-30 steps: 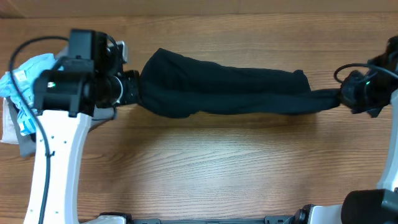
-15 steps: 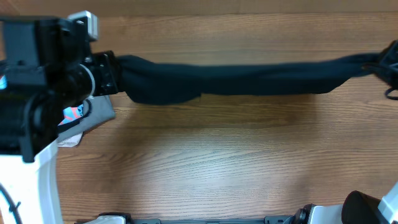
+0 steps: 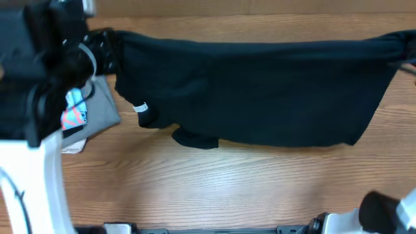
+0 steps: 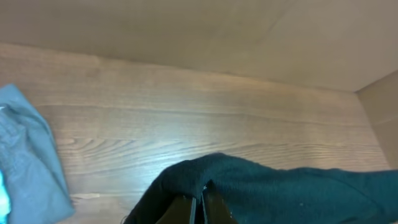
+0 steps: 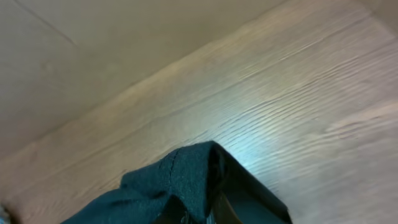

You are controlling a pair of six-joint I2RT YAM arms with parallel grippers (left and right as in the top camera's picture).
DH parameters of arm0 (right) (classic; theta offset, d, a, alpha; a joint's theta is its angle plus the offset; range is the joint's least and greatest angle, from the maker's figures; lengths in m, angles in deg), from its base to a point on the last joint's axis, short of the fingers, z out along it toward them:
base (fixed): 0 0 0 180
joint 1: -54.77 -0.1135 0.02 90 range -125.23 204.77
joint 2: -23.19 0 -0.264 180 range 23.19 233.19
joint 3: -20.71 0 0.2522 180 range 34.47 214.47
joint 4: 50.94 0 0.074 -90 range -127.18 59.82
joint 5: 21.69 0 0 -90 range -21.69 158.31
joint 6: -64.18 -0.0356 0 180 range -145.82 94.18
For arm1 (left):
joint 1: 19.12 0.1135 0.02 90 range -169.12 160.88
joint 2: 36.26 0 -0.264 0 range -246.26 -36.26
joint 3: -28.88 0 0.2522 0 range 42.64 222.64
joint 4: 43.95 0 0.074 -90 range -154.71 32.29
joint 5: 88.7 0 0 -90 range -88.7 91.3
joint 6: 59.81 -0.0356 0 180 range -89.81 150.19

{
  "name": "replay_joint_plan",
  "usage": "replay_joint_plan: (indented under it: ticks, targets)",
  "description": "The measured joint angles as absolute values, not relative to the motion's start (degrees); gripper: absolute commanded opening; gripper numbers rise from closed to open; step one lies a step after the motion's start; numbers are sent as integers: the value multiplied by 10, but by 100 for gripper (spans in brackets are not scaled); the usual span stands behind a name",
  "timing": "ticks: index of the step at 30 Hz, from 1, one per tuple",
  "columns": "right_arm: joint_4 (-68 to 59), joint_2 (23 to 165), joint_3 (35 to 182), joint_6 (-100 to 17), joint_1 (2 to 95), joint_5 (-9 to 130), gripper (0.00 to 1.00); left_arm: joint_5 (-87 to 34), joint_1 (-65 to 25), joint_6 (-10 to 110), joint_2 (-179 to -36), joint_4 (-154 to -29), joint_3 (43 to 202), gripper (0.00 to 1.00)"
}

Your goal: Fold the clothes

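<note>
A black garment (image 3: 260,88) hangs spread wide across the overhead view, lifted off the table, its lower edge hanging nearest the front. A small white label (image 3: 140,108) shows near its left edge. My left gripper (image 3: 107,49) is shut on the garment's left top corner; in the left wrist view the jaws (image 4: 200,208) pinch the dark cloth (image 4: 280,190). My right gripper (image 3: 406,49) at the right edge is shut on the right top corner; in the right wrist view the cloth (image 5: 180,180) wraps over the gripper (image 5: 199,214).
A pile of clothes lies at the left: a grey piece (image 3: 101,110) and a light blue patterned one (image 3: 73,110). The light blue cloth also shows in the left wrist view (image 4: 25,162). The wooden table (image 3: 214,182) lies below the garment.
Both grippers have pulled apart and risen with the garment. The bunched dark roll has been stretched taut and now hangs open as a wide sheet. The left arm moved left and closer to the camera.
</note>
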State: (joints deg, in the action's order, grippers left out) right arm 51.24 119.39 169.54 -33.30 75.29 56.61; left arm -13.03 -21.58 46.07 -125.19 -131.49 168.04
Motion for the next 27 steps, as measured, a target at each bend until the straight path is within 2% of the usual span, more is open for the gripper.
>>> replay_joint_plan:
  ticks: [4,10,14,19,23,27]
  targets:
    - [471,1274,1695,-326,726,563,4,-130,-216,460,-1342,-1253,1679,4]
    - [314,1375,1694,-340,684,563,4,-128,-216,461,-1456,-1081,1674,4]
    - [207,1393,1691,-392,669,562,4,-125,-216,471,-1479,-939,1668,4]
    - [147,1384,1719,-439,676,562,4,-124,-212,513,-1479,-815,1707,4]
    - [178,1368,1761,-445,684,563,4,-132,-205,534,-1477,-836,1778,4]
    - [273,1349,1774,-441,688,588,4,-158,-202,539,-1462,-996,1814,4]
